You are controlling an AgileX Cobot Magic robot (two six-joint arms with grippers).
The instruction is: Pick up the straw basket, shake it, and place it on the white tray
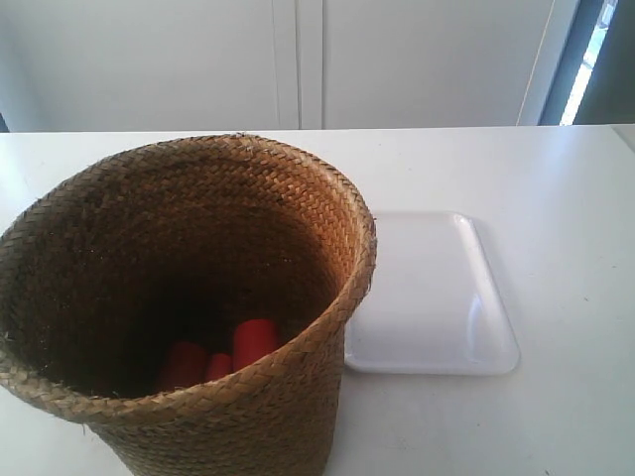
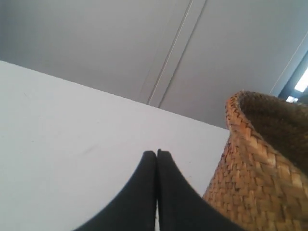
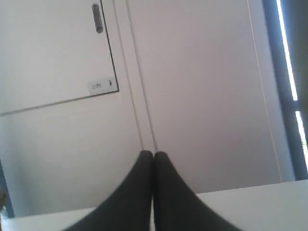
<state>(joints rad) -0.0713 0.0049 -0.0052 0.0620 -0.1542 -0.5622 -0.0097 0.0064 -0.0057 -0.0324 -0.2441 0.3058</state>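
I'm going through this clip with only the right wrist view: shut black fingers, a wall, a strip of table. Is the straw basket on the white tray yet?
Observer: No. The straw basket stands on the table beside the white tray. In the exterior view its rim hides the tray's left edge.
Operator: Is anything inside the basket?
Observer: Yes. Red cylinder-like pieces lie at the bottom, and at least three show.
Operator: And the other arm?
Observer: The left gripper is shut and holds nothing. It is close beside the basket's outer wall, and I cannot tell whether it touches it.
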